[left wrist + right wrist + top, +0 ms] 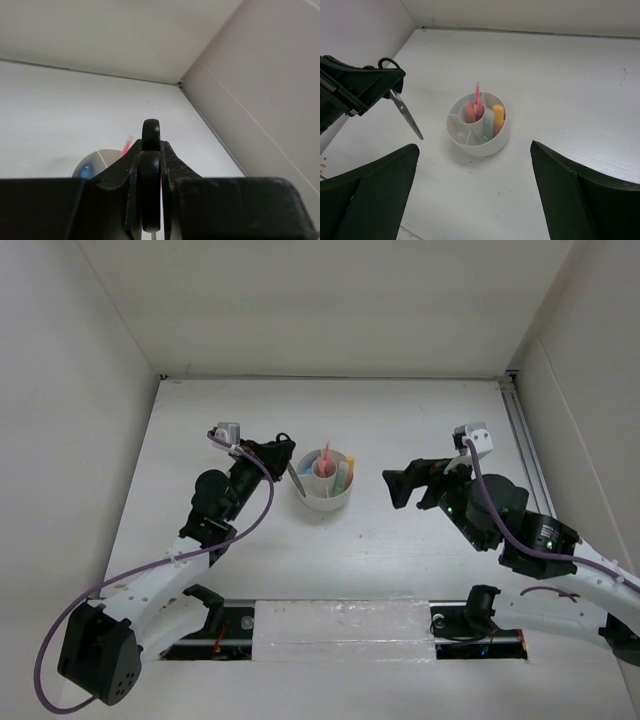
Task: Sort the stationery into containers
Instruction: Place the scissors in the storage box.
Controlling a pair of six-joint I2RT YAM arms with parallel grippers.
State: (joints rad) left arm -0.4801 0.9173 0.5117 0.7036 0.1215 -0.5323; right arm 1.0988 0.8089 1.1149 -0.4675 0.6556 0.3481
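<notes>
**Scissors poised at the organizer's left rim**

Black-handled scissors with closed steel blades (pixel 404 111) hang point-down just left of the round white plastic desk organizer (pixel 485 148), raised off the table. The left gripper (pixel 390 82) is clamped on the handle loops. That grip likely lets the blades enter an outer compartment first. The right gripper (pixel 395 490), to the organizer's right and well apart from it, has its fingers spread wide and holds nothing, so it probably stands clear to leave room. Thin pink pens (pixel 476 97) stand in the organizer's centre cup. An orange-yellow marker (pixel 498 114) sits in a compartment on its right.
</notes>
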